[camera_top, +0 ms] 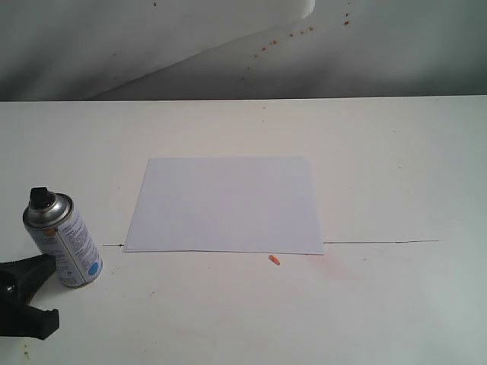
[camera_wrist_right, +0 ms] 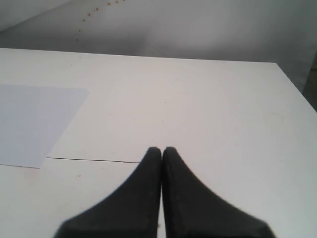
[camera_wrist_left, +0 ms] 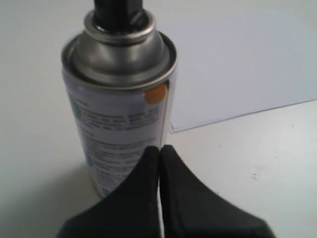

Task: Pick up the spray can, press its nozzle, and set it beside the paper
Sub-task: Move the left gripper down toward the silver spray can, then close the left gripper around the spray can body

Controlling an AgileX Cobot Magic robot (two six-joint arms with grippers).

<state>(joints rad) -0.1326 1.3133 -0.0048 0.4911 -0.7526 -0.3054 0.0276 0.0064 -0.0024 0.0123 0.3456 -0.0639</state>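
**Spray can stands at lower left, both grippers closed on nothing**

At the bottom left corner of the exterior view, the left gripper sits low over the white table. Its wrist view shows the two black fingers pressed tip to tip with nothing between them, their points just in front of the spray can's label. The right gripper is likewise closed and empty, hanging over bare tabletop; it does not appear in the exterior view.

Just above the left gripper, at the left edge of the frame, the spray can stands upright on the table, leaning slightly in the picture. It has a silver shoulder, a white printed label and a blue dot low on its side. The black nozzle tops it.

Right of the can, a small orange fleck lies below the paper's lower edge, and a thin dark line runs across the table.

In mid-frame the paper lies flat and blank, near the can but not touching it.

Beyond the table's far edge, a grey wall bears orange specks.
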